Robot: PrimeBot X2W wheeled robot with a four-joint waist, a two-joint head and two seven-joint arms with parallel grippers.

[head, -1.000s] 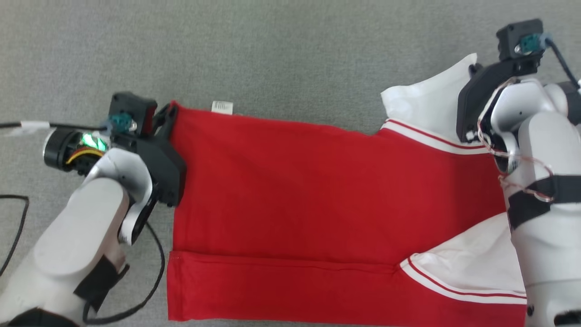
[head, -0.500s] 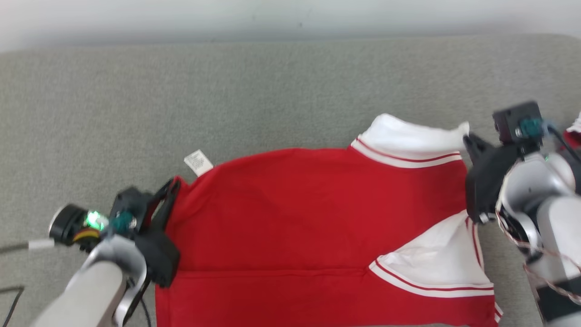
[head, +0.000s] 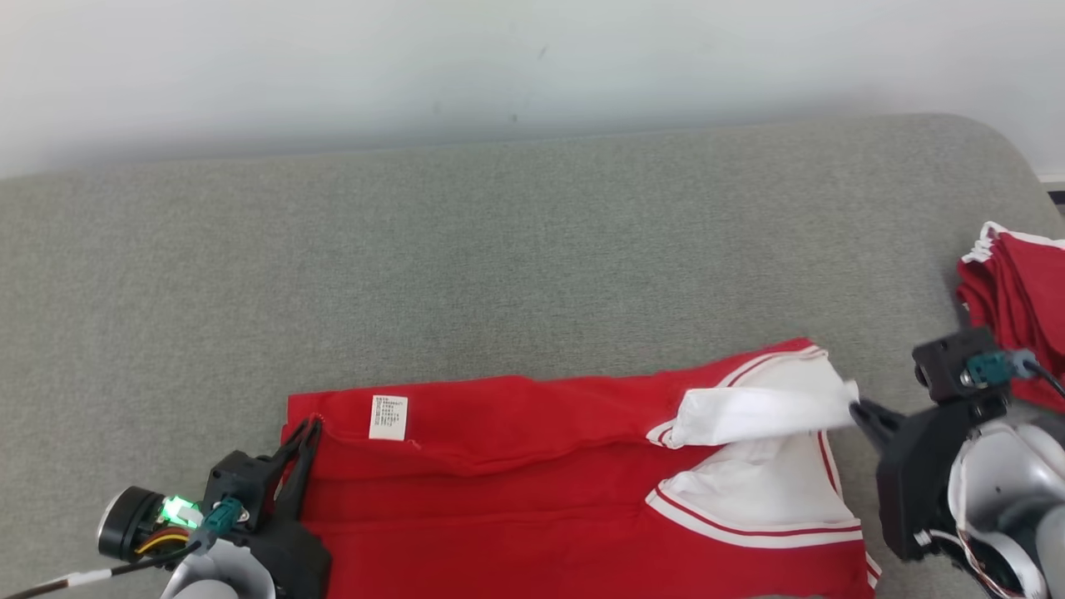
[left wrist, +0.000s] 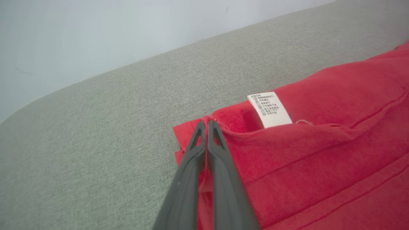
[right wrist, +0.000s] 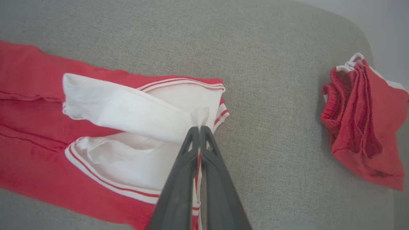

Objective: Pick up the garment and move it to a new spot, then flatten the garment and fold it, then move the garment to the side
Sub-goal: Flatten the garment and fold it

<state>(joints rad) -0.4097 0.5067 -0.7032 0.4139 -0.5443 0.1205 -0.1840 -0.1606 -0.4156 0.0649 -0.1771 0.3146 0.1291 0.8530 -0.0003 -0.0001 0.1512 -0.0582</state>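
Note:
The garment (head: 532, 466) is a red shirt with white, red-striped sleeves, spread along the near part of a grey cushioned surface. My left gripper (head: 309, 426) is shut on its left hem corner (left wrist: 207, 120), beside a white care label (left wrist: 269, 109). At the other end my right gripper (head: 857, 408) is shut on the tip of a white sleeve (right wrist: 127, 110), which is pulled taut across the shirt's right end. The upper red edge is folded over, lying as a raised flap (head: 499, 412).
A second red garment (head: 1019, 308) lies crumpled at the right end of the grey surface (head: 499, 249), also seen as a red heap (right wrist: 361, 118). A pale wall (head: 416, 66) rises behind the far edge. Bare grey surface stretches behind the shirt.
The head camera has tilted up, so the wall and far edge now show. Both grippers have kept their grip and carried the shirt's far edge over, forming a fold along the top.

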